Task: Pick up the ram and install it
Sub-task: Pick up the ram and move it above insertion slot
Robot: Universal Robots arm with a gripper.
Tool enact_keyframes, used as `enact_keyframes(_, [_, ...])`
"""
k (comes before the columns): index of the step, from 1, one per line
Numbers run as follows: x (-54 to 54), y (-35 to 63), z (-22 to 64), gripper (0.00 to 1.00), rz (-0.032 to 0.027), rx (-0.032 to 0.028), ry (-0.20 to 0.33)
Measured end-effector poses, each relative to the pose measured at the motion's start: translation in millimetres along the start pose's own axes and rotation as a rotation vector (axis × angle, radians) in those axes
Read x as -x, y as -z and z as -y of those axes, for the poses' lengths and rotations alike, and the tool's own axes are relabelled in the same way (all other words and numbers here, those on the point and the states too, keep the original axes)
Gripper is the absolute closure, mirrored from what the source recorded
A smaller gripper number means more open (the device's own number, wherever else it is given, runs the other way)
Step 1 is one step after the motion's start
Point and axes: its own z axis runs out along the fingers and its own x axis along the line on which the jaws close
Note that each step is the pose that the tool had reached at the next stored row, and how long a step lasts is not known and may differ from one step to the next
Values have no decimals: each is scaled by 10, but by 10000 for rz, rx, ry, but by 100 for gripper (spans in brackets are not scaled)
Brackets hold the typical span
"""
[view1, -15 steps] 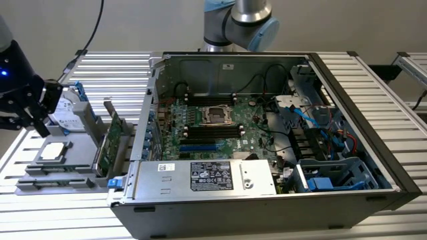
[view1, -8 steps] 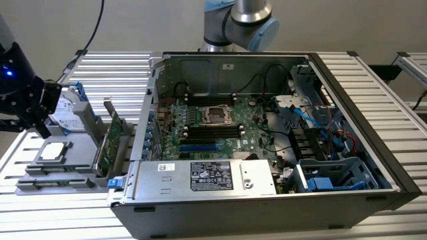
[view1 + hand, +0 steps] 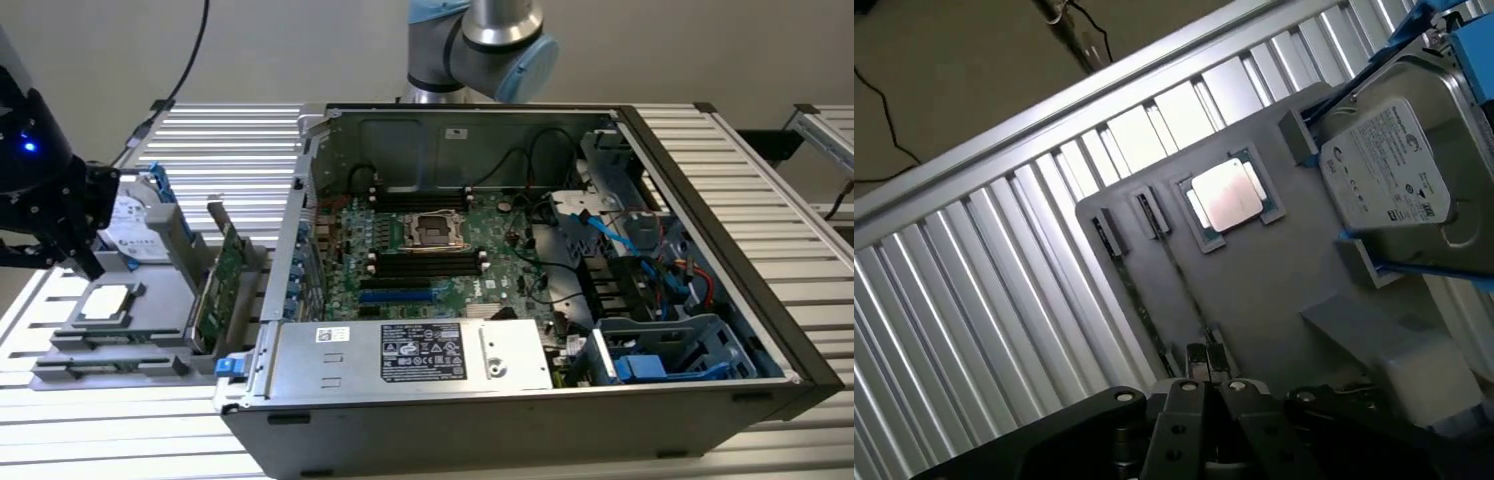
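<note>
My gripper hangs at the exterior view's far left, over the grey parts tray. In the wrist view its fingers stand pressed together, and I see nothing between them, so the gripper is shut. Just beyond the fingertips, two long thin ram sticks stand in holders on the tray. The ram is in view. Black memory slots lie on the motherboard inside the open computer case.
On the tray sit a silver processor chip, a silver hard drive with blue rails and an upright green expansion card. A power supply closes the case's near side. Ribbed aluminium table lies all around.
</note>
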Motion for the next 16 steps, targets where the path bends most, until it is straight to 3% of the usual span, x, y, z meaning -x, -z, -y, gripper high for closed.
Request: enact_keyframes(16, [3,-65,3,89,-134,-136,2905])
